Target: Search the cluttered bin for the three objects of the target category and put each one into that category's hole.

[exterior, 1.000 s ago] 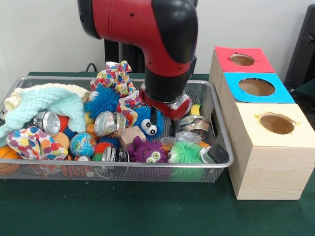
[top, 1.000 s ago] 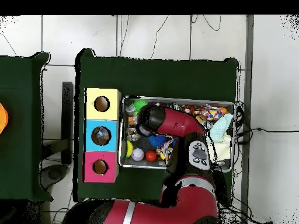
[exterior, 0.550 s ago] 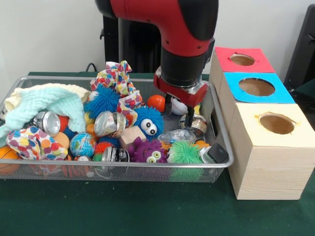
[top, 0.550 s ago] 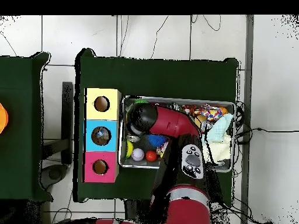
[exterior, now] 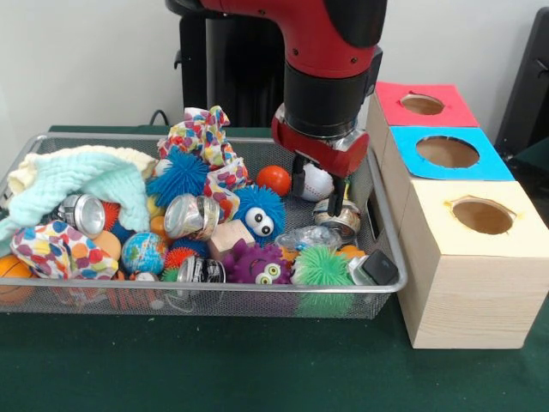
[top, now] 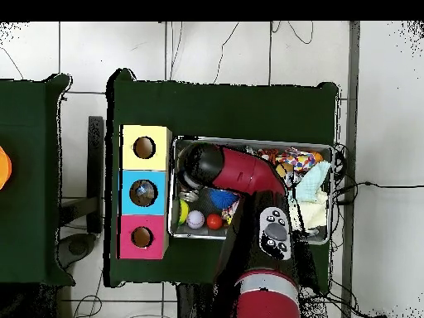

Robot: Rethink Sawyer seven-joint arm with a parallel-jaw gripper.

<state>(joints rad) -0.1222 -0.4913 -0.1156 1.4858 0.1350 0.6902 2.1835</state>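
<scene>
The arm point(exterior: 317, 51) is red with black joints. The wire bin point(exterior: 382, 225) is silver-grey mesh, standing on a dark green table cover point(exterior: 257, 369). Inside, at the left, lies a pale mint and cream cloth point(exterior: 81, 184); near it a white cloth with many-coloured spots point(exterior: 51, 249). A blue spiky ball point(exterior: 176, 174) sits by a white fabric printed in bright colours point(exterior: 206, 137). A blue fuzzy toy with white eyes point(exterior: 257, 215), a purple fuzzy toy point(exterior: 257, 264) and a green spiky ball point(exterior: 323, 266) lie nearer. An orange-red ball point(exterior: 274, 179) and a white ball point(exterior: 316, 183) sit farther back. The pale wooden boxes at the right have a red top point(exterior: 425, 105), a blue top point(exterior: 446, 153) and a cream top point(exterior: 480, 215).
</scene>
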